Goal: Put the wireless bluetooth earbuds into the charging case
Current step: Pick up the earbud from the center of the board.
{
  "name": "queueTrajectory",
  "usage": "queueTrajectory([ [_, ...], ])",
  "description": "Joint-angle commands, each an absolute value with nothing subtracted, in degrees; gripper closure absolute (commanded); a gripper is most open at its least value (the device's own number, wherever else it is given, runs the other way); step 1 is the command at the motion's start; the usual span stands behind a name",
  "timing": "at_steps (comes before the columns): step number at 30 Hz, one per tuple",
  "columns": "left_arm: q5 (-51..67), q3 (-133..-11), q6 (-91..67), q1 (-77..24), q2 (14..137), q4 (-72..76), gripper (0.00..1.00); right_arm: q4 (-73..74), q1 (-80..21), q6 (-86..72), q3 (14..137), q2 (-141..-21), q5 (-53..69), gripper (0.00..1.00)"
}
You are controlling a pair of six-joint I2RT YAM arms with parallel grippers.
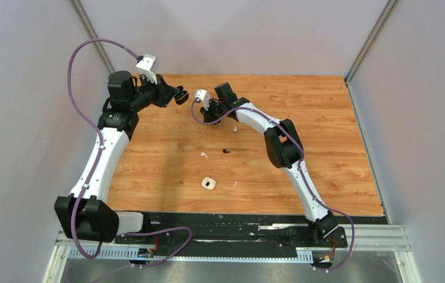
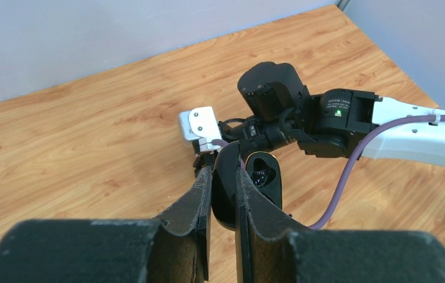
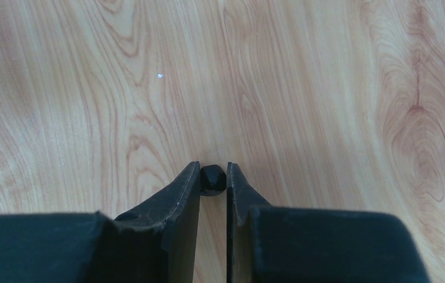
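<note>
My left gripper [image 2: 222, 172] is shut on a black charging case [image 2: 225, 194] and holds it on edge above the table. Its open half [image 2: 263, 177] shows a hollow inside. In the top view this case [image 1: 182, 96] hangs at the back left in the left gripper [image 1: 177, 94]. My right gripper [image 3: 212, 170] points down at the wood, jaws closed on a small black earbud [image 3: 212, 180] at their tips. Loose on the table lie another black earbud [image 1: 226, 150] and two white earbuds [image 1: 235, 128] [image 1: 203, 155]. The right gripper [image 1: 207, 119] sits just right of the held case.
A white case [image 1: 209, 184] lies open near the table's front middle, with a tiny white speck [image 1: 235, 184] to its right. The right arm's wrist [image 2: 332, 118] and purple cable [image 2: 350, 171] pass just right of the held case. Grey walls enclose the table.
</note>
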State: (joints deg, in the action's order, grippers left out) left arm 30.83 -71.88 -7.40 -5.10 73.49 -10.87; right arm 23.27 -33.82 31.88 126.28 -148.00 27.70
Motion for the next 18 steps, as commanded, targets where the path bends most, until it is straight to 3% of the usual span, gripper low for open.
queueTrajectory([
  [1, 31.5, -72.1, -8.1, -4.9, 72.6, -8.8, 1.0, 23.8, -34.0, 32.8, 122.4, -143.8, 29.1, 0.85],
  [14, 32.4, -70.9, -8.6, -4.7, 73.0, -7.6, 1.0, 19.5, -36.1, 37.8, 92.1, -123.5, 26.9, 0.87],
  [16, 32.8, -70.9, -8.9, -4.7, 73.3, -7.3, 1.0, 20.0, -36.2, 36.8, 90.3, -122.4, 26.6, 0.85],
  [18, 33.0, -70.9, -9.1, -4.8, 73.5, -6.9, 1.0, 20.2, -36.2, 34.8, 89.4, -122.2, 25.9, 0.76],
])
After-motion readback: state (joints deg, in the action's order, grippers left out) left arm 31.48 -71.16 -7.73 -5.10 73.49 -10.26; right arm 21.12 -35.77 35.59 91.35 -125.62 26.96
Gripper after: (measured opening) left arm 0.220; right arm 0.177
